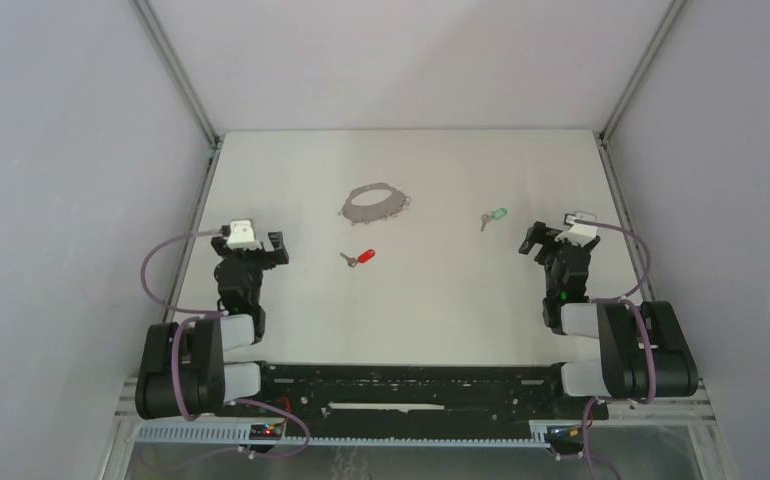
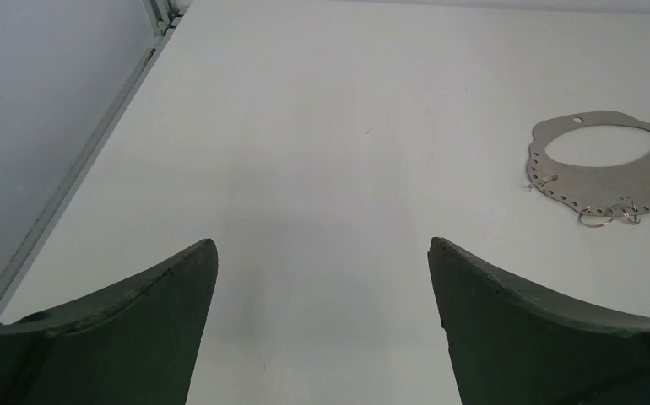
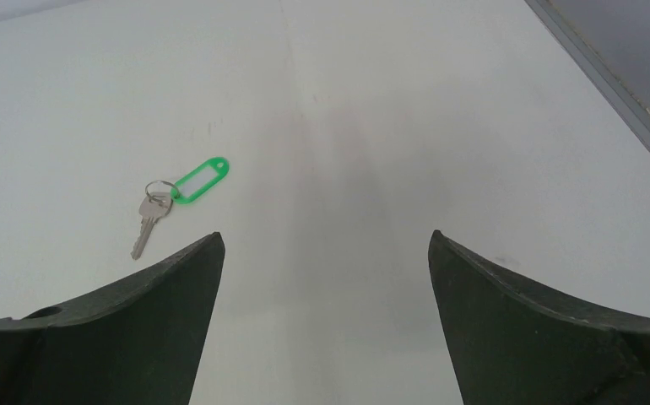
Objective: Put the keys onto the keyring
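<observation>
The keyring (image 1: 365, 212) is a flat grey perforated loop with small wire rings, lying at the table's middle back; it also shows in the left wrist view (image 2: 627, 180) at the far right. The red-headed key (image 1: 360, 257) lies in front of it. The green-headed key (image 1: 494, 216) lies to the right; in the right wrist view (image 3: 199, 180) it sits ahead and left of the fingers. My left gripper (image 1: 273, 248) (image 2: 322, 253) is open and empty, left of the red key. My right gripper (image 1: 533, 243) (image 3: 326, 245) is open and empty, right of the green key.
The white table (image 1: 411, 320) is walled by grey panels on the left, back and right, with metal rails (image 1: 201, 215) along the side edges. The arm bases stand at the near edge.
</observation>
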Controlling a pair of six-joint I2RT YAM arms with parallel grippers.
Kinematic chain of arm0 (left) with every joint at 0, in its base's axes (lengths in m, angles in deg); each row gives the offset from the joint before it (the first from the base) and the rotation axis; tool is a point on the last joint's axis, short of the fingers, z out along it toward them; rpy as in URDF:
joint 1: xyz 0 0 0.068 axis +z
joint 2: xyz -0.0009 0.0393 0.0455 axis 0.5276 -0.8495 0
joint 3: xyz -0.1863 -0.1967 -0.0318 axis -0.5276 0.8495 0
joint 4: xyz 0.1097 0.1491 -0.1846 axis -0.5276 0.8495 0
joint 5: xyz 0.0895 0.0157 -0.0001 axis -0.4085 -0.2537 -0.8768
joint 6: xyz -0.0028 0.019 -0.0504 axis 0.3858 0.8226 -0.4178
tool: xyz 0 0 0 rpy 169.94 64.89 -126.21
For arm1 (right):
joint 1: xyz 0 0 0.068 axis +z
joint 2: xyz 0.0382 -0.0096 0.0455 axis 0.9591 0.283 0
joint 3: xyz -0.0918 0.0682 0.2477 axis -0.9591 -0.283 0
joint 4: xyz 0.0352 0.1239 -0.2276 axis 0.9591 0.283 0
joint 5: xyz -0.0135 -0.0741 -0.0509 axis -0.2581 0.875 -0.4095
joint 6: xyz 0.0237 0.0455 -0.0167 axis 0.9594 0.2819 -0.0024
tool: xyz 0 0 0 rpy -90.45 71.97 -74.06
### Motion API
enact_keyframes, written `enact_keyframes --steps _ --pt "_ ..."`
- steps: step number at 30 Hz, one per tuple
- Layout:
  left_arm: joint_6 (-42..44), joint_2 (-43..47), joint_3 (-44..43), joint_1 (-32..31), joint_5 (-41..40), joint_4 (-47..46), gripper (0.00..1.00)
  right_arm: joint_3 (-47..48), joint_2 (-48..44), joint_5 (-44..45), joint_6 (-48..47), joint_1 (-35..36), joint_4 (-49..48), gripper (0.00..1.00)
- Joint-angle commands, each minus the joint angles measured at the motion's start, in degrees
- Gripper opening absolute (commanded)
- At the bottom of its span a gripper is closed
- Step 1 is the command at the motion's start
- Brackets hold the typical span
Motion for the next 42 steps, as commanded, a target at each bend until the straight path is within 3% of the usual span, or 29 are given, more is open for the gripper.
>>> enact_keyframes --steps 1,7,8,10,12,14,16,17,19,21,23,26,30,33,38,42 --pt "-0.1 0.3 -1.5 -0.5 -0.5 -2.0 1.0 0.4 -0.6 0.3 -0.8 0.0 -1.2 1.0" --pt "-0.1 0.4 -1.6 -0.4 -0.4 -2.0 1.0 0.6 -0.7 0.7 -0.8 0.0 -1.1 1.0" --pt "-0.1 1.3 -1.2 -0.1 0.3 -2.3 1.0 0.8 -1.4 3.9 -0.4 0.8 -0.6 1.0" --pt "-0.7 6.2 -4.7 0.8 1.1 8.4 1.0 1.9 -4.4 6.3 -1.3 2.2 3.1 1.0" --pt "0.6 10.8 -13.4 0.8 2.3 28.7 1.0 6.0 -8.1 14.5 -2.8 6.1 12.4 1.0" --pt "2.7 12.4 -21.1 0.8 3.7 43.2 1.0 9.5 -12.1 14.3 -3.9 8.4 20.2 1.0" --pt "5.2 12.5 -27.5 0.6 5.3 54.5 1.0 11.3 -15.8 7.3 -0.9 8.6 22.8 1.0" --pt "6.7 12.3 -30.7 0.5 6.0 59.3 1.0 11.4 -17.2 -1.5 3.3 7.5 21.7 1.0" --pt "8.6 11.6 -36.4 0.4 6.7 69.3 1.0 11.5 -16.8 -18.2 23.3 0.6 17.1 1.0" --pt "9.1 10.8 -41.7 0.3 6.1 75.8 1.0 13.9 -12.0 -35.3 31.4 -4.6 9.8 1.0" --pt "9.0 10.2 -45.6 0.4 5.3 80.6 1.0 22.7 -5.4 -44.5 28.3 -2.5 14.8 1.0" --pt "8.6 10.0 -49.2 0.4 5.9 85.7 1.0 40.7 2.7 -32.8 12.6 9.3 43.3 1.0" --pt "8.2 9.0 -51.0 0.7 10.9 89.1 1.0 55.4 12.7 -22.0 4.4 19.0 52.3 1.0" --pt "8.0 6.8 -53.0 0.6 13.1 91.4 1.0 62.0 19.1 -15.9 7.9 22.7 51.6 1.0" --pt "8.4 4.7 -53.9 0.6 13.8 92.2 1.0 75.7 29.3 -30.2 10.8 22.6 56.5 1.0" --pt "8.6 4.4 -54.1 0.7 14.3 92.8 1.0 89.6 39.5 -25.7 5.1 24.4 68.7 1.0"
